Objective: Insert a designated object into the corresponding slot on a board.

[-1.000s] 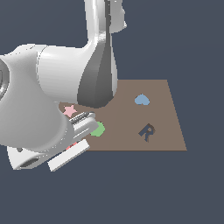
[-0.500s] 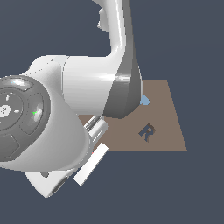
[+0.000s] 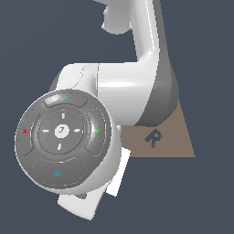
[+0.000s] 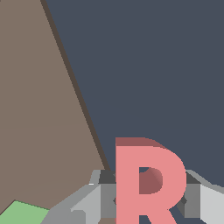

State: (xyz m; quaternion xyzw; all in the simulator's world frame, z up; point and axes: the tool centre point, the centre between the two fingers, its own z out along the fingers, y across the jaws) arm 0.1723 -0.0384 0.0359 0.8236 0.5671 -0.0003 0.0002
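Brown board (image 3: 176, 144) shows only a corner past the arm in the exterior view, the dark R-shaped slot (image 3: 154, 138) on it unfilled; a second ago the star and green polygon were visible, so the arm has swung in front, likely lifting. Pink-red R block (image 4: 146, 183) fills the wrist view, clamped upright between the tool (image 4: 148, 202) fingers (image 4: 89, 203), beside the board edge, apparently off the worktop and not yet over the slot.

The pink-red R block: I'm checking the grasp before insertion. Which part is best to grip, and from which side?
Probably the R block is best pinched across its bowl and stem, fingers on its outer side edges, approaching from above its flat face. In the wrist view the grey fingers sit either side of it there, leaving the top end and flat face free. Firm contact can't be confirmed.
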